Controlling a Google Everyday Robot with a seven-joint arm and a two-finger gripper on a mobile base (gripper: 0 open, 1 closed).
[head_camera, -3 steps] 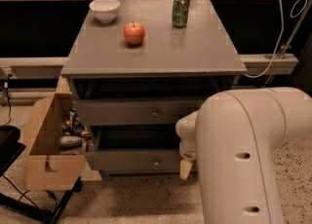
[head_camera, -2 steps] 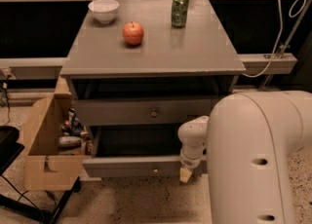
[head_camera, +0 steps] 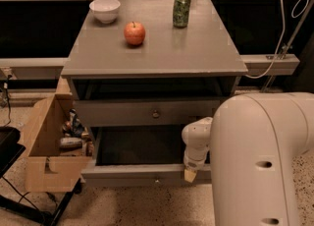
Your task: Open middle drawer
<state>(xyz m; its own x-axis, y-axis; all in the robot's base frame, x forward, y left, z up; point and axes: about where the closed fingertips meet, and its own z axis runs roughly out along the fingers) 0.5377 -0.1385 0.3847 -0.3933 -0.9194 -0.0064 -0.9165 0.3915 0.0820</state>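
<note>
**Middle drawer** (head_camera: 132, 173): grey, standing well out of the cabinet with its dark interior exposed. The flat front carries a small round knob (head_camera: 157, 181) at centre.

**End effector** (head_camera: 189, 174): at the front's upper edge, right of the knob and below the white arm (head_camera: 260, 161). Whether it is apart, together or clamped cannot be told.

**Hazards, judged:**
- An off-centre pull may skew the drawer and bind it.
- A weak hold on the edge may slip.
- Overtravel may take the drawer off its runners.

**Top drawer** (head_camera: 122, 113): above, slightly proud.

**Cardboard box** (head_camera: 46, 146): close against the middle drawer's left corner, a possible snag.

**Surface** (head_camera: 196, 48): bears an apple (head_camera: 134, 33), a white bowl (head_camera: 105, 10) and a green can (head_camera: 181, 10). A jolt may roll the apple or tip the can.
</note>
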